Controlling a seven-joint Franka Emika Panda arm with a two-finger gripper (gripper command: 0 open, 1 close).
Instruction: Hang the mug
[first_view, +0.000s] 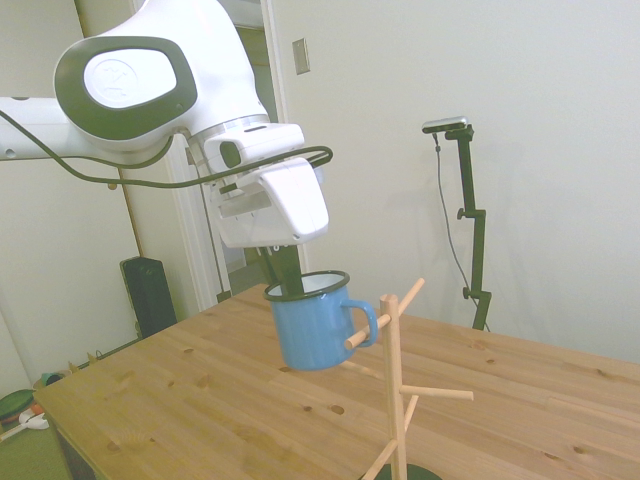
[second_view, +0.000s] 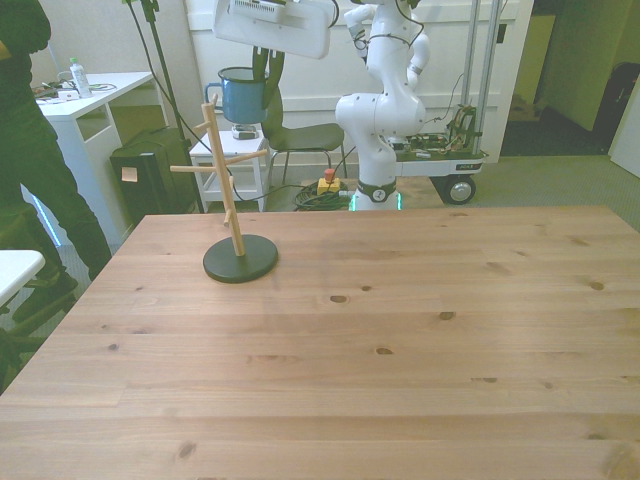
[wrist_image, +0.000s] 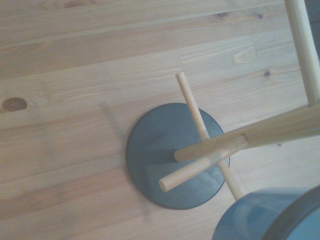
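Now mug (first_view: 312, 333) hangs under claw (first_view: 288, 285) (rim pinched) — handle on peg (first_view: 382, 319).

arm (first_view: 150, 60): white shell | grey joint cap (round logo) | black cable (first_view: 200, 175) looped

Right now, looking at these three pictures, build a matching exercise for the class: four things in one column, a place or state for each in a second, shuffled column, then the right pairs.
Things
1. mug
2. wooden mug tree
3. dark round base
4. claw

Places or states
A. flat on the table, under the post
B. reaching down into the mug from above
C. held in the air, a peg tip poking through its handle
D. standing upright with pegs pointing up and out

Pairs: 1-C, 2-D, 3-A, 4-B
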